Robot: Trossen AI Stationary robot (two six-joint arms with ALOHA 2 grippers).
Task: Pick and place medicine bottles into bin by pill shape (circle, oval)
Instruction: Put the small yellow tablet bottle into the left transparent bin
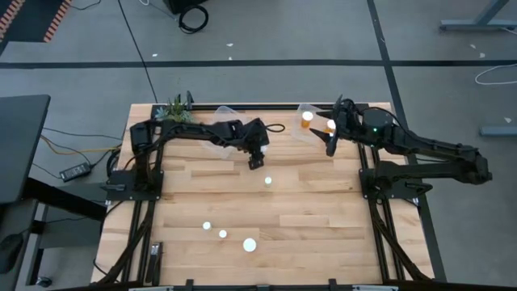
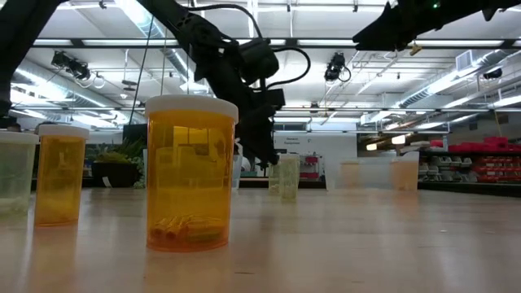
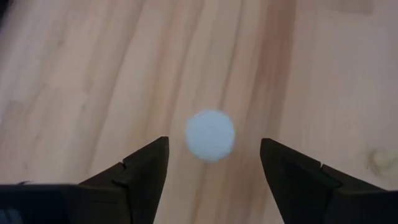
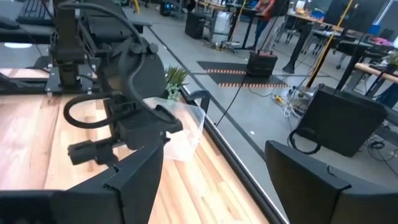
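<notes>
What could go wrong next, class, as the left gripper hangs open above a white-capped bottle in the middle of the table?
1. In the left wrist view the bottle's cap sits between the fingertips of the left gripper but not quite centred, so a finger might clip the cap on descent and tip the bottle.
2. The right gripper, open, hovers beside the far right bin; the arms are close there, so a careless carry could risk contact.

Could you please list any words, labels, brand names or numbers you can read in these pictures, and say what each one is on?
No text can be read in any view.
The nearest medicine bottle in the low view shows no label facing the camera.
The white cap between the left gripper's open fingers is blank.
Signs on the back wall of the room are too small and blurred to read.
</notes>
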